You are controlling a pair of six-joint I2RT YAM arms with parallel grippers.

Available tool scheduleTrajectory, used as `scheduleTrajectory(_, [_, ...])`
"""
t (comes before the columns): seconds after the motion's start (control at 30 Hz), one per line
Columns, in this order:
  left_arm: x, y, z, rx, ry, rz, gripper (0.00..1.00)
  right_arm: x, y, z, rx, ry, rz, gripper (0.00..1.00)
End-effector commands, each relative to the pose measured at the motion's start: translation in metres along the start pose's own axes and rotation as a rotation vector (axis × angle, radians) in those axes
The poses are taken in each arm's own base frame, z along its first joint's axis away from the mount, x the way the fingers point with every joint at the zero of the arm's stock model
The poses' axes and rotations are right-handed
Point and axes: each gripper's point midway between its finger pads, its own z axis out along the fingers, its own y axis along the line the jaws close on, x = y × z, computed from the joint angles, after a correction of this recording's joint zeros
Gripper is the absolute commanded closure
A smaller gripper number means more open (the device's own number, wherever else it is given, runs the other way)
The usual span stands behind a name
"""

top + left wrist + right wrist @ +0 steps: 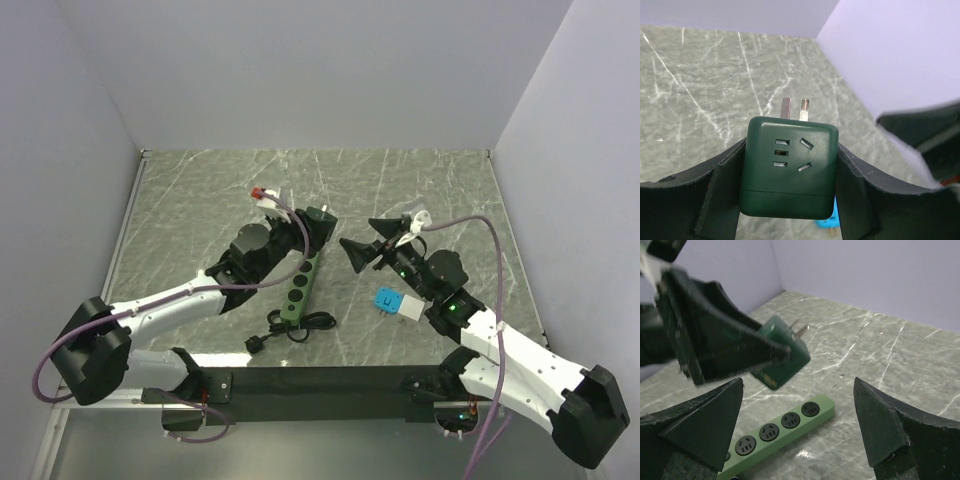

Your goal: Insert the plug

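The left pincer [312,226] is clenched on a dark green adapter plug [787,170], with one finger flat against each side of the cube. It holds the plug in the air, over the 12 o'clock end of the light green power strip [298,288]. The plug's flat prongs [795,108] point away from the wrist and slant across the scene rather than straight down at the sockets.

At about 3 o'clock from that pincer, the right pincer [368,242] is released with its jaws spread wide, and nothing is between them. The strip lies loose on the marble tabletop [200,200], and neither arm is holding it.

The main risk appears to be alignment. If the plug goes down at its present tilt, the prongs would probably strike the strip's face beside the slots and skid. Because the strip is unheld, a push could slide or twist it away. The cube's smooth sides might also pivot between the fingers under pressure. The black cord [300,325] coiled at the strip's 6 o'clock end could drag too.

- **Pincers:** two.
- **Adapter plug:** one, with two prongs.
- **Power strip:** one. The right wrist view shows four sockets plainly, and a possible fifth is cut off behind a finger.
- **Cord:** one.
- **Blue-and-white block [393,302]:** one, at 3 o'clock from the strip.
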Motion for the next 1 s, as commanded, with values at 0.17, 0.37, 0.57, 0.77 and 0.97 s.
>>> scheduleTrajectory(0.17, [-0.037,-0.004,-0.001,-0.011,-0.041,-0.332,1.0,-0.012,0.011,0.003,0.067,-0.154,-0.114,0.03])
scheduleTrajectory(0.37, [-0.041,-0.009,-0.006,0.002,-0.045,-0.418,1.0,-0.005,0.04,0.012,0.061,-0.139,-0.185,0.03])
scheduleTrajectory(0.57, [-0.041,-0.013,-0.008,0.016,-0.038,-0.497,0.99,0.008,0.039,0.026,0.156,-0.092,-0.262,0.03])
scheduleTrajectory(0.77, [-0.038,-0.019,-0.009,0.046,-0.025,-0.541,1.0,0.006,0.045,0.026,0.21,-0.122,-0.313,0.03])
scheduleTrajectory(0.97, [-0.035,-0.023,-0.011,0.059,-0.002,-0.565,0.99,0.011,0.047,0.035,0.278,-0.099,-0.436,0.03])
